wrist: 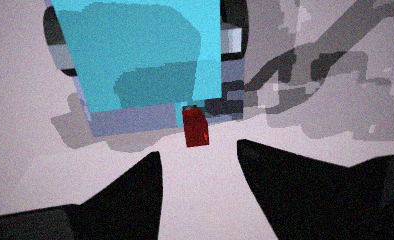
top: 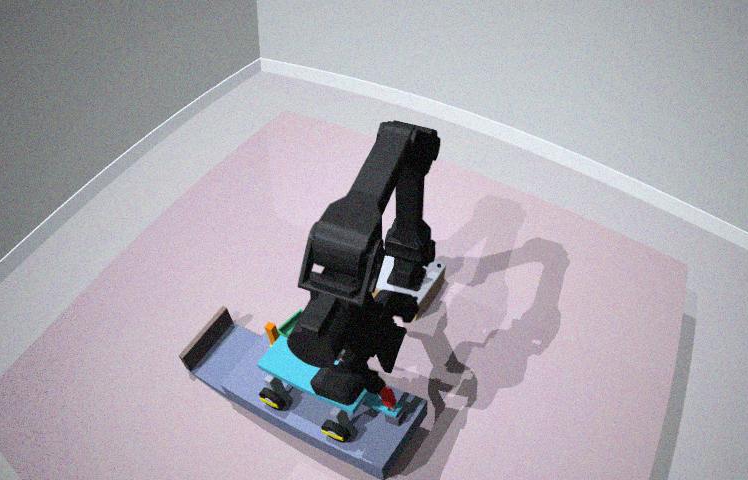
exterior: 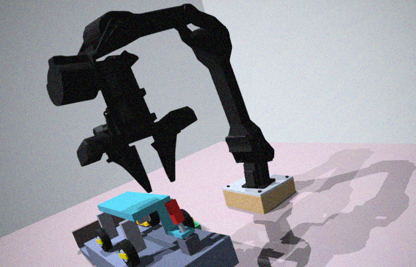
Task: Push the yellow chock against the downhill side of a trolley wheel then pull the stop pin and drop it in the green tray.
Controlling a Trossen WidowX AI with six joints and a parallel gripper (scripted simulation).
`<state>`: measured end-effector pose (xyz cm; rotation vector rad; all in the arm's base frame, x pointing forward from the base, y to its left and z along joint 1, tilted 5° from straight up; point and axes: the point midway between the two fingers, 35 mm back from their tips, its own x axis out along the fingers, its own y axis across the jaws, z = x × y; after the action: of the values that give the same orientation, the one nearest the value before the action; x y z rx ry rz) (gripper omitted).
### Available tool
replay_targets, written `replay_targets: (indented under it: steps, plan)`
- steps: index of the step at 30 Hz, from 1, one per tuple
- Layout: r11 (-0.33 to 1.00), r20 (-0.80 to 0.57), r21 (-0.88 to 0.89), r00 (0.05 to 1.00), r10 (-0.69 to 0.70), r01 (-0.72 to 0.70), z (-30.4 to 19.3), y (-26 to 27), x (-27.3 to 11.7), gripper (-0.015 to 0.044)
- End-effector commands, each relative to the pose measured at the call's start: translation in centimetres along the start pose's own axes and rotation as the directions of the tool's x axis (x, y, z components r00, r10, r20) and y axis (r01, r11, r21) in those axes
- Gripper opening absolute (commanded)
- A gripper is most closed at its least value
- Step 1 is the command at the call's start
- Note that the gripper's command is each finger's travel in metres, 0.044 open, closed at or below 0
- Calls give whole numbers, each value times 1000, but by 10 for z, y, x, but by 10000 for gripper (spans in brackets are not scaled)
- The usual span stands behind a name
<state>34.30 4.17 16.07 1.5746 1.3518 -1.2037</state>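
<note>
The arm (top: 360,237) hides most of the green tray (top: 290,324) (exterior: 197,225) from above, and the wrist view crops the trolley (top: 292,362) (exterior: 130,201) (wrist: 139,55) at its top edge.
</note>
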Motion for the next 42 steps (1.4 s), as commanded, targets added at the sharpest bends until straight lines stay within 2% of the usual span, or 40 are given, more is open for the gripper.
replay_targets:
  steps: [1, 42]
  plan:
    - [1000, -2, 7, 1000, -8, 8, 0, -1, 7, 190]
    - [1000, -4, 6, 1000, -8, 8, 0, -1, 60, 190]
